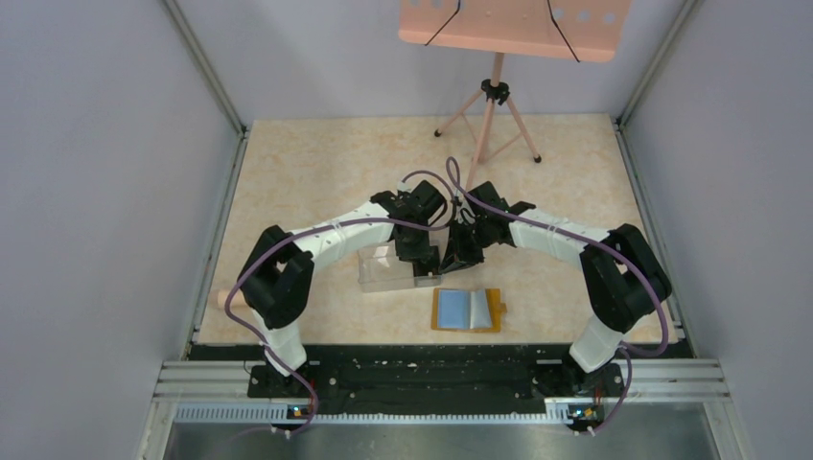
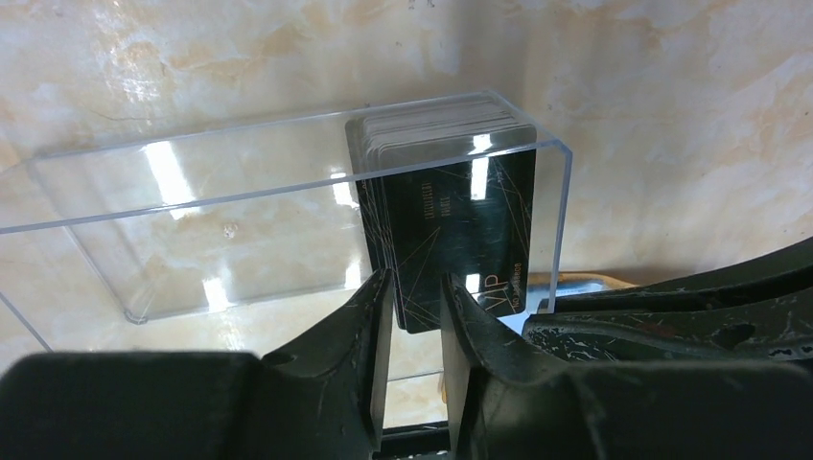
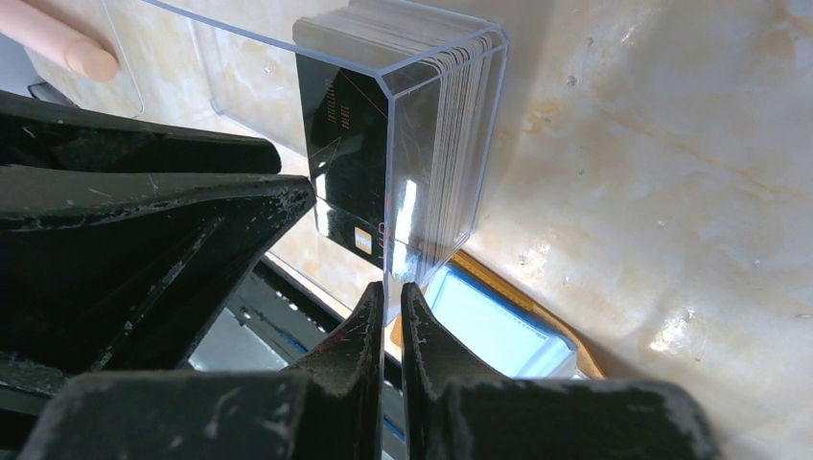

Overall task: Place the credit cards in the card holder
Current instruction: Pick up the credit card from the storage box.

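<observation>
One box (image 1: 383,268), one card holder (image 1: 467,310), uncountably stacked credit cards (image 2: 451,220).

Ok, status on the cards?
Left gripper open at front card's edge. Right gripper shut on box wall. Stack in box; wallet open. Nothing blocking wallet.

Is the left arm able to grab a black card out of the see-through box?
Probably yes. The left gripper has parted fingers at the edge of the front credit card in the clear box, nothing gripped between them, and the right gripper pinches the box wall.
</observation>
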{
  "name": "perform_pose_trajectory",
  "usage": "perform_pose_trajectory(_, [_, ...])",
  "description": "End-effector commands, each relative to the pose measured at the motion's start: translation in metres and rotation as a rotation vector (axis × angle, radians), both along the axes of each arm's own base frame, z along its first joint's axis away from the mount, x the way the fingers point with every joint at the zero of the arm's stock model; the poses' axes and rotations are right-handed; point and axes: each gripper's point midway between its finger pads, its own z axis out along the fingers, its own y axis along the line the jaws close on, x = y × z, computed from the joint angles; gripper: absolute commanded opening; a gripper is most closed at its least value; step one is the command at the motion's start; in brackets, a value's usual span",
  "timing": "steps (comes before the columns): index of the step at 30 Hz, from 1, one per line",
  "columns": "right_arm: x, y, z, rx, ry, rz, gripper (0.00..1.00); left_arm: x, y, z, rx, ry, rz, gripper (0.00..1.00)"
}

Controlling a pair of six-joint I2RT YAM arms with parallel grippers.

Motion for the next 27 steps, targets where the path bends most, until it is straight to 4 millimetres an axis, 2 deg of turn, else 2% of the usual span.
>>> perform_pose_trajectory(1, [-0.010,0.007,0.004,0.036,-0.002,0.038,0.01,-0.002,0.001,-0.003,0.005,0.021,0.004,0.32])
perform_pose_trajectory(7, [-0.011,0.007,0.002,0.033,0.004,0.041,0.01,-0.006,-0.004,-0.018,0.002,0.061,-0.005,0.28])
perform_pose_trajectory(11, [-0.011,0.007,0.002,0.033,0.004,0.040,0.01,-0.006,-0.006,-0.018,-0.004,0.062,-0.008,0.14])
perform_pose_trajectory(16, [-0.011,0.007,0.002,0.034,0.007,0.041,0.01,-0.003,-0.011,-0.007,-0.043,0.029,-0.017,0.00])
perform_pose_trajectory(27, [-0.012,0.007,0.002,0.036,0.006,0.043,0.01,0.003,-0.023,0.026,-0.173,-0.072,-0.020,0.00])
